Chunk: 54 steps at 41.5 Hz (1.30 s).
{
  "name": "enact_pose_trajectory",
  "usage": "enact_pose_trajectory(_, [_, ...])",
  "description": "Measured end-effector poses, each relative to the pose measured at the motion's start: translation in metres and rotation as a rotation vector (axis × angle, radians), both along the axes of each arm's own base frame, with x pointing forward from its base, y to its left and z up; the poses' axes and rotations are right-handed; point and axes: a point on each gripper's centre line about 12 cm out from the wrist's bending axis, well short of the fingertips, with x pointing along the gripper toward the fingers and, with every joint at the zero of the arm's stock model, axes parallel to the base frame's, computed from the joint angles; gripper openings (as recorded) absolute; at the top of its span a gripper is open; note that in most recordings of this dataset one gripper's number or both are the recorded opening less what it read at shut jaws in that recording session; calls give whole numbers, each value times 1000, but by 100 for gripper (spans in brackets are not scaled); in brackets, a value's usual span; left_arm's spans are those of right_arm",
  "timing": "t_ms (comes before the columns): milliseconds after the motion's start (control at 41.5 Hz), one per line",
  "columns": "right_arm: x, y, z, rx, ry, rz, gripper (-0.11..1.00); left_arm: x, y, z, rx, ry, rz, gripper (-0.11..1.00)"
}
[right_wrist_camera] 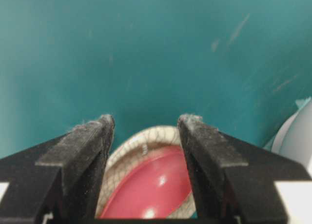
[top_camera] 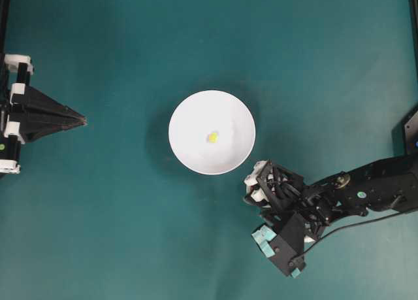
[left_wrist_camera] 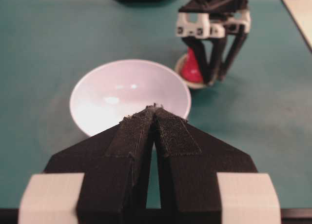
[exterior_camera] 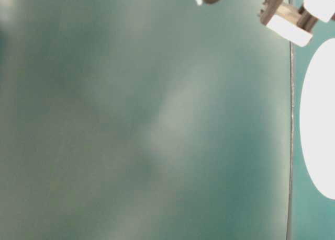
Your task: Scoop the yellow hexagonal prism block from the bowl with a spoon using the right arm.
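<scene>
Sitting near the middle of the large round plain white bowl (top_camera: pixel 211 132), slightly below centre in the overhead view: the tiny bright yellow hexagonal prism block (top_camera: pixel 212 137), alone and touched by nothing. Just beside the bowl's lower right rim, the right arm's black frame gripper with white parts and teal tape pads (top_camera: pixel 260 208), tilted downward over the table. Seen from its own wrist camera, jaws spread wide apart, the right gripper (right_wrist_camera: pixel 146 124) poised directly above the glossy pink-red soup spoon (right_wrist_camera: pixel 153 187), which lies in a small speckled beige oval rest (right_wrist_camera: pixel 141 141); fingers straddling the scoop but gripping nothing (contact with the spoon cannot be told). From the left wrist view, same arrangement: spoon and rest just beyond the bowl's far right edge, just left of the hanging fingers. Parked well apart at the left edge of the teal table (top_camera: pixel 117 234), the black pointed left gripper (top_camera: pixel 83 121), jaws pressed together, empty, aimed toward the bowl.
</scene>
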Motion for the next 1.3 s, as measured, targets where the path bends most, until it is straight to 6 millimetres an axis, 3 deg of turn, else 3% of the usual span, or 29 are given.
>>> enact_pose_trajectory(314, [3,-3,1,63,-9,-71,58,0,0,0,-5,-1,1,0])
enact_pose_trajectory(507, [5,-10,10,227,-84,-156,58,0,0,0,-5,2,1,0])
enact_pose_trajectory(844, [-9,-17,27,475,-222,-194,58,0,0,0,-6,0,1,0])
enact_pose_trajectory(1303, [-7,-43,41,671,-337,-384,58,0,0,0,-6,0,-1,0])
